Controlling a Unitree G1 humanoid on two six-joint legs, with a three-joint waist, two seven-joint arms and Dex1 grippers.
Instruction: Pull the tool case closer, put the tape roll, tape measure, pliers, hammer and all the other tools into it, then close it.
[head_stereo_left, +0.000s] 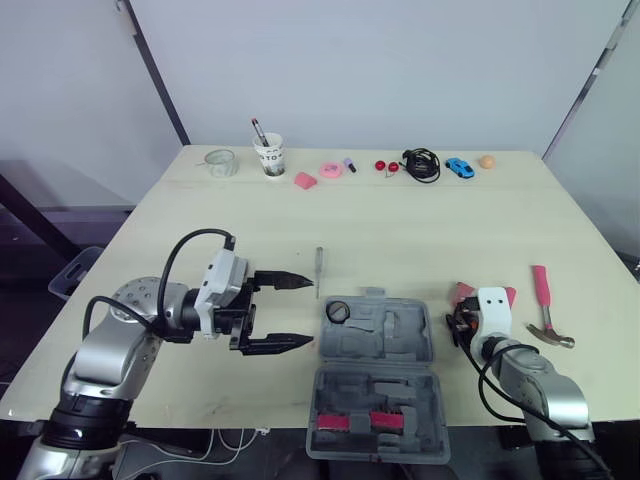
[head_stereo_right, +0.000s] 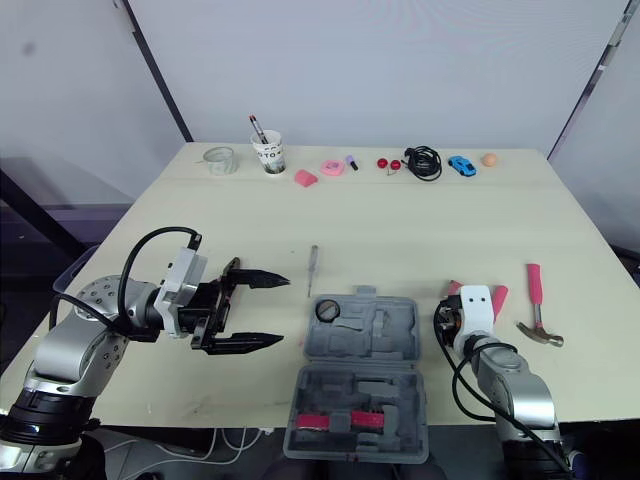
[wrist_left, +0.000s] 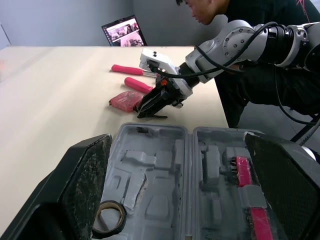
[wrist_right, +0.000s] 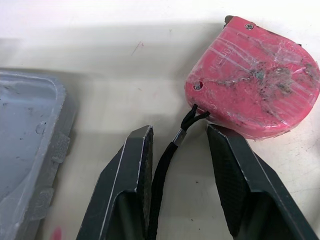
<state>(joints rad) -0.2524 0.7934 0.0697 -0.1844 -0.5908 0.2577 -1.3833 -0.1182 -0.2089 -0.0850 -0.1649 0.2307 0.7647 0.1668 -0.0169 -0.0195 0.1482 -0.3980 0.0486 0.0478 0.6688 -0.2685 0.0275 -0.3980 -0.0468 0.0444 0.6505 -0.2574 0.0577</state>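
Right pincer (wrist_right: 179, 131) maybe touching tape measure (wrist_right: 255, 85)

Pale table (head_stereo_left: 420, 230) with open tool case (head_stereo_left: 400, 330), tape measure (wrist_right: 255, 90), hammer (head_stereo_left: 545, 305), screwdriver (head_stereo_left: 319, 270), plus cup (head_stereo_left: 269, 155) and toy car (head_stereo_left: 460, 168) at far edge

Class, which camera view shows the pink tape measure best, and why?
The right wrist view: the tape measure sits close up, screws and strap plain. The left wrist view shows it farther off beside the right gripper; in the eye views that gripper mostly hides it.
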